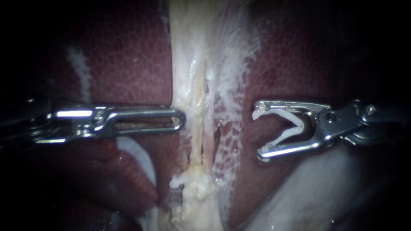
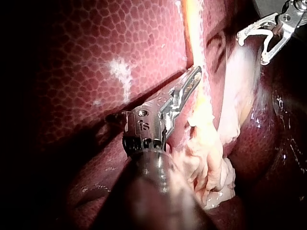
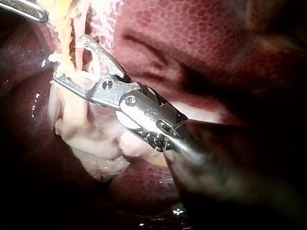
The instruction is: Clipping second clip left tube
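Note:
A pale band of tissue (image 1: 188, 64) runs down the middle of the liver (image 1: 128, 64). Two thin tubes lie in it: a yellowish left tube (image 1: 196, 128) and a pinkish right tube (image 1: 209, 141). My left instrument (image 1: 177, 119) comes in level from the left with its jaws together, the tip resting against the band's left edge. My right instrument (image 1: 258, 132) stands to the right of the tubes, apart from them. Its jaws are spread wide with an open white clip (image 1: 291, 126) seated between them and touching both. The same instrument (image 3: 69, 58) shows in the right wrist view, close beside the pale strand.
A ragged pale lump of tissue (image 1: 197, 201) hangs at the band's lower end. Smooth pale tissue (image 1: 308, 192) fills the lower right under my right instrument. My right instrument (image 2: 252, 45) appears ahead of the left one (image 2: 192, 79) in the left wrist view.

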`<action>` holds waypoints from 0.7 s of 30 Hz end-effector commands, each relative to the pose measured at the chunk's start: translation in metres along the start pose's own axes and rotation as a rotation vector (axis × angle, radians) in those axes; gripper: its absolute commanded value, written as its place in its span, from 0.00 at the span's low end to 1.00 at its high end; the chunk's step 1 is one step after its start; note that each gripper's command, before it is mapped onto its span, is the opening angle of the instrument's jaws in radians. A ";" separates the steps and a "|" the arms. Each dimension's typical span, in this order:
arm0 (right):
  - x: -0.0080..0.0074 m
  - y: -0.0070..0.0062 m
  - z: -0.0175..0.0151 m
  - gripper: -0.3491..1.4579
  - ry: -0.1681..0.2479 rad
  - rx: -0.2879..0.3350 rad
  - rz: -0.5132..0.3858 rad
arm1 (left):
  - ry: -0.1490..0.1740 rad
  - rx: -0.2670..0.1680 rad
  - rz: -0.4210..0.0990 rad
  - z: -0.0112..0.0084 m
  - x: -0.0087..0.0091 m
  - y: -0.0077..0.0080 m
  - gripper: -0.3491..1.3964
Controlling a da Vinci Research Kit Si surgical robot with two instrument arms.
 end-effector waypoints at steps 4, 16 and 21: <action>-0.0002 -0.0001 0.0000 0.52 0.000 0.000 -0.001 | 0.000 0.000 0.000 0.0000 0.0000 0.0000 0.00; -0.0025 -0.0014 0.0016 0.51 -0.006 0.004 0.099 | 0.007 0.011 -0.012 -0.0020 -0.0021 -0.0006 0.00; -0.0038 -0.0019 0.0036 0.50 -0.023 0.024 0.148 | -0.005 0.008 -0.024 -0.0037 -0.0040 -0.0007 0.00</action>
